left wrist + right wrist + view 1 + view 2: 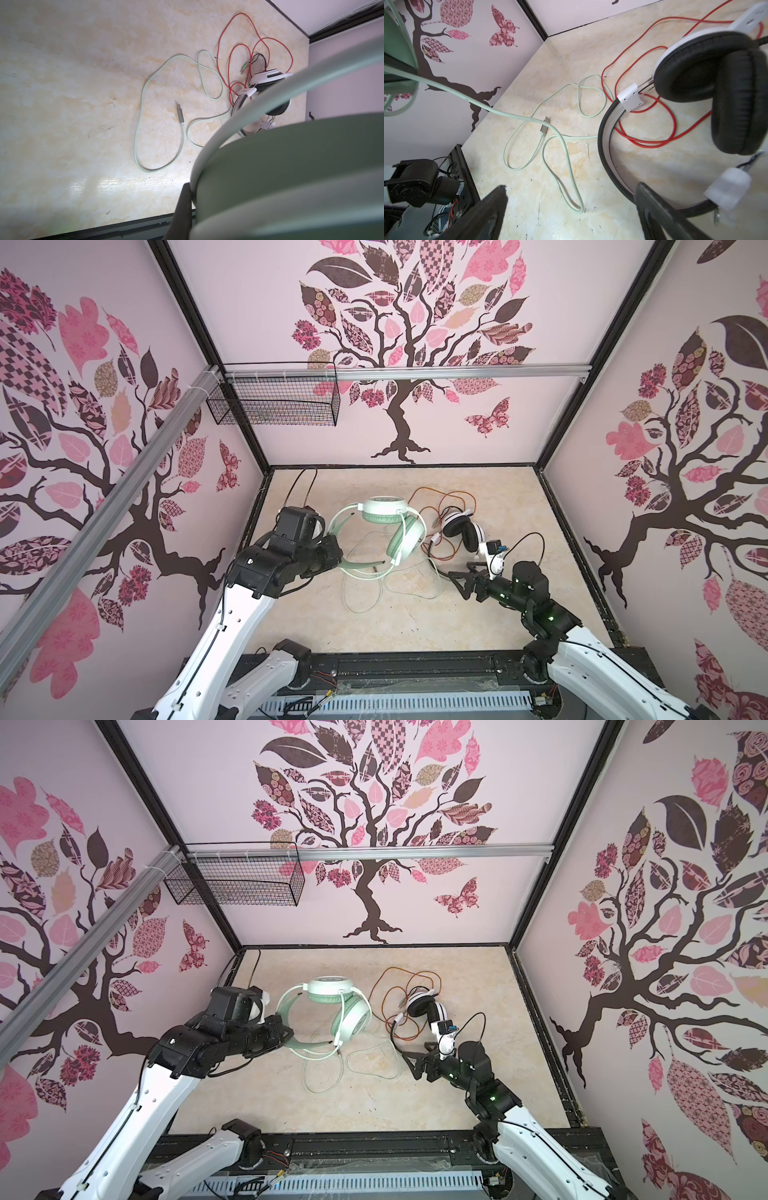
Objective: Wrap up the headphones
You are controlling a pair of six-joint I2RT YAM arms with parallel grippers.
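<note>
We see the left gripper (333,559) clamped shut on the headband of the mint-green headphones (384,508), left of centre of the marbled table (415,614). Their pale cord (506,113) trails in loose loops on the table, and its USB plug (180,113) lies free. The right gripper (458,581) hovers with jaws wide apart just beside the white headphones (461,529), which lie amid their tangled orange-red cord (652,143).

Mint pair (405,537) raised; white pair (457,524) lies beside.
</note>
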